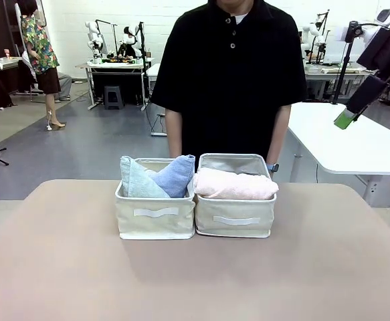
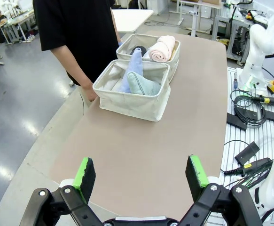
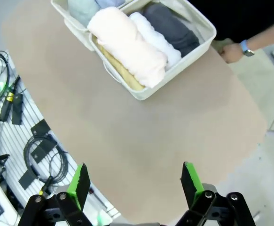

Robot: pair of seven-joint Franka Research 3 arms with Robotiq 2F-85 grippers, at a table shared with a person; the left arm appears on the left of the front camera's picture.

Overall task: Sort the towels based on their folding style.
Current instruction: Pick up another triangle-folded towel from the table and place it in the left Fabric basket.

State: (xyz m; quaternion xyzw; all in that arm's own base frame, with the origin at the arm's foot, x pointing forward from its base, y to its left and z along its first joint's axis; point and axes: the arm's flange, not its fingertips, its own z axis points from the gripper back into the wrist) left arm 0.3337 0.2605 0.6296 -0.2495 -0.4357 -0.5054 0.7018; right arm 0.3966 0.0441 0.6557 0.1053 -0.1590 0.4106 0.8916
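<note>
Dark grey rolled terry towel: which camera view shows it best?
The right wrist view: the dark grey rolled terry towel lies full length beside the white rolled towel in the cream fabric basket. The left wrist view catches only its dark end; in the front view I cannot make it out.

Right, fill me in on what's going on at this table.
Nothing is being handled right now. The left gripper and right gripper both hang open and empty above the table. The mint green towel and light blue towel, both cone-folded, stand in the left basket. The pale pink, white, dark grey and yellow rolls lie in the right basket. A person stands behind the baskets, hands down.
</note>
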